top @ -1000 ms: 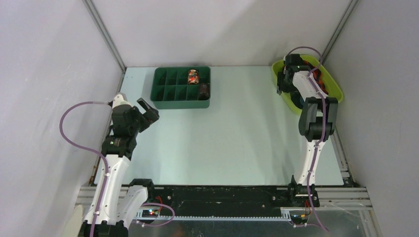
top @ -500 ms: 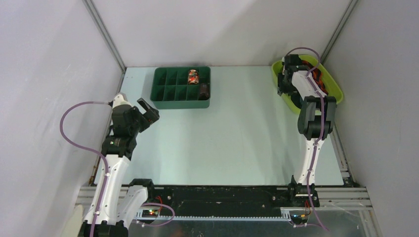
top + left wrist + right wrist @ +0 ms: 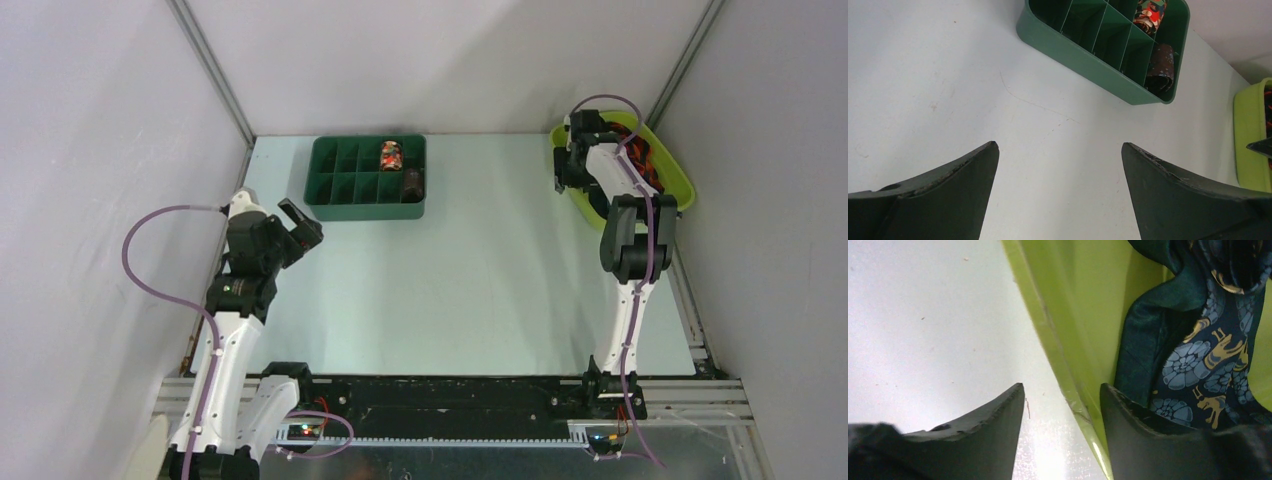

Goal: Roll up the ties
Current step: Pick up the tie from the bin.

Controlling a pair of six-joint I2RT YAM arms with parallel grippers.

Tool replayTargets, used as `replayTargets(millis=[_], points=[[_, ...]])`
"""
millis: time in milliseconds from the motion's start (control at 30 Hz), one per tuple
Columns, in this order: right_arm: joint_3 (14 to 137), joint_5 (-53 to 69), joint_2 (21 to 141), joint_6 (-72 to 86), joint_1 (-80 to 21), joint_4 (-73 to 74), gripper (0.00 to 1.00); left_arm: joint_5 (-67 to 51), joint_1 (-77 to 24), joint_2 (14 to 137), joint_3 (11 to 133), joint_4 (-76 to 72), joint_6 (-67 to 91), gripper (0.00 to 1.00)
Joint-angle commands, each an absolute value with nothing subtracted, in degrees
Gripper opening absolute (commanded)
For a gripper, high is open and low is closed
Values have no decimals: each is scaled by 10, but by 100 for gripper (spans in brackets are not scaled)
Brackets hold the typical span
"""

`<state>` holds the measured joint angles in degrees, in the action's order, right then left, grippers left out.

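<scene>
1. Jaws: left gripper (image 3: pixel 1059 145) spread wide over bare table (image 3: pixel 450 290). Right gripper (image 3: pixel 1062 386) part spread, pinching nothing.
2. Lime bin (image 3: pixel 1073 315), far-right corner: its wall sits btwn my R fingers, one outside, one inside.
3. Green tray (image 3: pixel 365 210), far centre-left, holds two rolled ties: multicolour roll (image 3: pixel 1150 12) and dark roll (image 3: pixel 1160 72).
4. Navy tie (image 3: pixel 1198 365) heaped in bin, just beside the inner finger.
5. R arm stretched far, wrist tipped down. L arm bent, facing the tray.

The right arm (image 3: pixel 630 230) has barely moved; its right tool (image 3: pixel 1062 386) now sits over the left edge of the lime bin (image 3: pixel 1073 315).
</scene>
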<state>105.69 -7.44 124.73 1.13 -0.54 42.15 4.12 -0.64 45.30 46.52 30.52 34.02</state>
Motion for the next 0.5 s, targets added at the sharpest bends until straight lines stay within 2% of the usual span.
replayTargets(millis=[0, 267, 467], points=[[1062, -86, 1228, 8, -14, 396, 64, 30, -2, 455, 463, 285, 336, 100], [1063, -21, 1155, 61, 29, 351, 72, 28, -2, 459, 462, 283, 339, 100], [1118, -61, 1197, 131, 78, 339, 72, 23, -2, 463, 460, 277, 342, 100]])
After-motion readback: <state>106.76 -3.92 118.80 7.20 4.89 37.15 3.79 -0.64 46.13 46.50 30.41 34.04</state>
